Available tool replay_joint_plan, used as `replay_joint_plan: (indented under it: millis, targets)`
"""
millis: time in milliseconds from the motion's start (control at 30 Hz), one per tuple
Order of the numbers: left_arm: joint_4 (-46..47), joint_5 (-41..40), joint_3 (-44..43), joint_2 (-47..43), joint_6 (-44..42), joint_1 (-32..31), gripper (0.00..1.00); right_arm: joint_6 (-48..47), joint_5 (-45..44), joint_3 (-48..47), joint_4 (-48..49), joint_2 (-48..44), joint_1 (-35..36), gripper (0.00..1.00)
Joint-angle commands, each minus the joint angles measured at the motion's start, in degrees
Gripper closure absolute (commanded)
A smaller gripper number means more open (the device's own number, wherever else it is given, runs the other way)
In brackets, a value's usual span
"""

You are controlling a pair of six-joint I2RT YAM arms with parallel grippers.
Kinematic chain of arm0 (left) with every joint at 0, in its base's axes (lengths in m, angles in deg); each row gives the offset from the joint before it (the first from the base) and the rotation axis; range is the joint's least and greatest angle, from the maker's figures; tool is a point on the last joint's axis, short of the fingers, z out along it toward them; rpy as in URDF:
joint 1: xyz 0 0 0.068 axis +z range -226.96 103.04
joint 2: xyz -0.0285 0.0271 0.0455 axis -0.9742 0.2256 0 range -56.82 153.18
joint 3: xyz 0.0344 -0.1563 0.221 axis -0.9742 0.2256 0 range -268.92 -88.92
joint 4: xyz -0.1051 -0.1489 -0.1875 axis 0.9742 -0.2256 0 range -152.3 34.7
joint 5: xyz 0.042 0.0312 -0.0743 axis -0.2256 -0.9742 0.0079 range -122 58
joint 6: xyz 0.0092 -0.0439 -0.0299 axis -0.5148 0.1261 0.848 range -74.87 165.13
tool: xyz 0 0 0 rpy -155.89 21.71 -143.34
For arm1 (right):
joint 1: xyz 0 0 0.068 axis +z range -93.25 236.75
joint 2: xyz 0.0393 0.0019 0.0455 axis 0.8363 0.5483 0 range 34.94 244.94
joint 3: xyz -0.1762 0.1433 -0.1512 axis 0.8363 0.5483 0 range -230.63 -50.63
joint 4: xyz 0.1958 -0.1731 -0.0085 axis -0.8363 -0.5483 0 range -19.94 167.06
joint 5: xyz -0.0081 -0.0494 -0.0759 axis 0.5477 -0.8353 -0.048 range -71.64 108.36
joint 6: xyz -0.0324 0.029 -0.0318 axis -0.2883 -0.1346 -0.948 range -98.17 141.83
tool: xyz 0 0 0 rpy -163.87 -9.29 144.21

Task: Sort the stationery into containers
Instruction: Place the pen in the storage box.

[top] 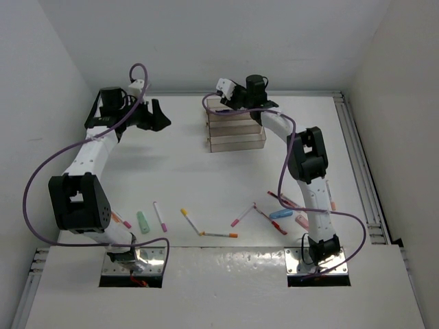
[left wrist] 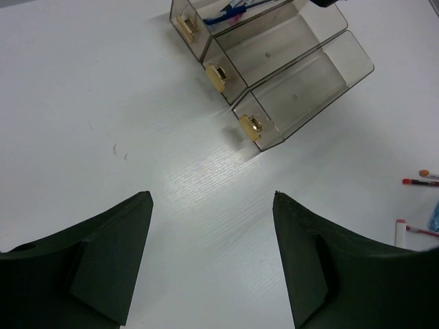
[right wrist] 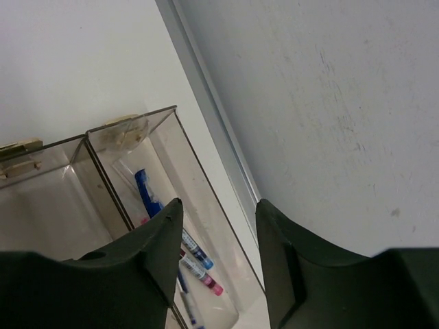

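Note:
The containers (top: 236,144) are three clear trays in a stepped row at the back of the table. My right gripper (top: 232,98) hovers over the rearmost tray (right wrist: 175,147), open with nothing between its fingers (right wrist: 219,205). In that tray lie a blue pen (right wrist: 146,194) and pens with a blue cap (right wrist: 199,256) and a pink cap (right wrist: 210,282). The two nearer trays (left wrist: 302,82) look empty. My left gripper (top: 162,113) stands open over bare table, left of the trays (left wrist: 212,195). Several pieces of stationery lie loose near the front: a green piece (top: 143,221), a yellow-capped pen (top: 191,221), a blue piece (top: 281,214).
More pens lie at the front: a pink-capped one (top: 160,216), an orange-capped one (top: 219,234), red ones (top: 271,221) beside the right arm. Gold latches (left wrist: 217,75) face the left gripper. White walls enclose the table, with a rail (top: 360,171) along the right edge.

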Motion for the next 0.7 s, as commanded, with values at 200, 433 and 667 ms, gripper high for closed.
replay_joint_plan:
  millis: [200,433,667]
  targets:
    - [3.0,6.0,-1.9,-1.3,0.2,2.3,0.24,17.6,1.1,2.0,-1.3,-12.6,-0.1,0.56]
    - [-1.8,8.7,-0.6,-2.7,-12.6,0.8,0.26,33.1,8.4,18.4,-30.4,-35.3,-3.2,0.61]
    - [-3.2,5.8,4.4,-4.4,-18.9,0.2,0.27,22.1,6.0,46.5,-52.7,-56.4,-0.8,0.74]
